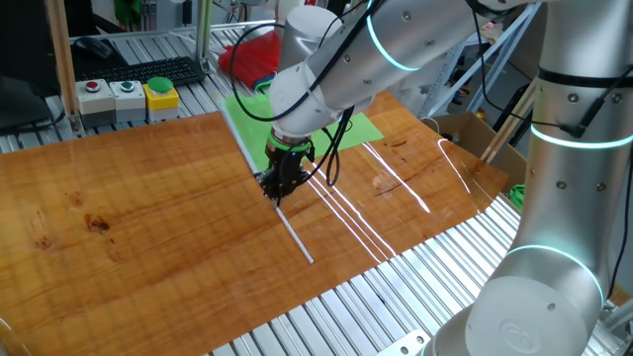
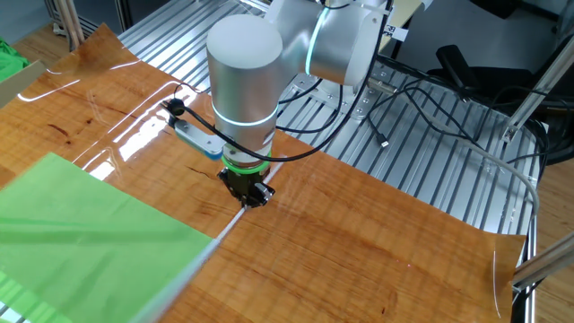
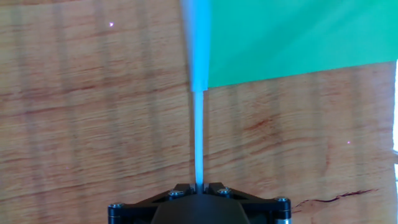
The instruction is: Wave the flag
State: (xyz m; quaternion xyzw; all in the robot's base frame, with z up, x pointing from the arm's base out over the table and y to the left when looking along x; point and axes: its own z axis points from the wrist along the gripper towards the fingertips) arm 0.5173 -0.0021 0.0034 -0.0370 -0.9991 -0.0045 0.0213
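The flag is a bright green sheet (image 1: 348,133) fixed to a long thin pale rod (image 1: 295,237) and lies flat on the wooden table. In the other fixed view the sheet (image 2: 81,224) fills the lower left and the rod (image 2: 202,256) runs along its edge. My gripper (image 1: 276,191) stands upright over the rod below the sheet, its jaws closed around the rod. It also shows in the other fixed view (image 2: 249,199). In the hand view the rod (image 3: 199,137) runs straight up from between my jaws (image 3: 199,186) to the green sheet (image 3: 292,37).
A red cloth bundle (image 1: 247,59) lies behind the flag. A box with red and green buttons (image 1: 129,96) and a keyboard (image 1: 158,69) sit at the back left. A cardboard box (image 1: 475,133) stands at the right. The table (image 1: 148,227) ends in metal slats (image 1: 326,316).
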